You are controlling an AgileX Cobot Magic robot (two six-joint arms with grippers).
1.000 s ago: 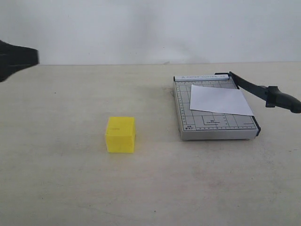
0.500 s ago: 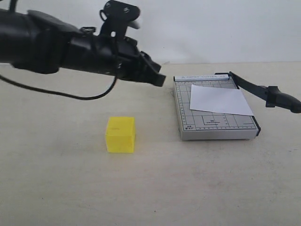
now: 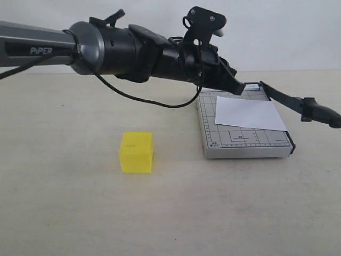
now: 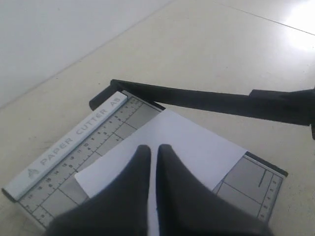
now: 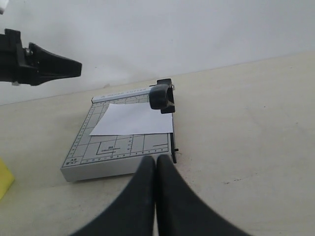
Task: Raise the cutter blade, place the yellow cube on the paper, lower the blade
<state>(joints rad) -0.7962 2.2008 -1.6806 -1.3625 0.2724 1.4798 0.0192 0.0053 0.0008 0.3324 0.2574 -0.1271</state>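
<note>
The yellow cube sits alone on the table, left of the grey gridded cutter base. The white paper lies on that base. The cutter blade stands lifted at an angle from its hinge, its thick handle out to the right. My left gripper hovers over the base's back left corner, shut and empty; in the left wrist view its tips hang above the paper. My right gripper is shut, empty, short of the base's near edge. It is outside the exterior view.
My left arm stretches across from the left, high above the table and behind the cube. A white wall closes the back. A sliver of the cube shows at the edge of the right wrist view.
My left arm has swept in from the far left, and its gripper has travelled right to the cutter's back left corner. Cube, paper and blade have not moved.
</note>
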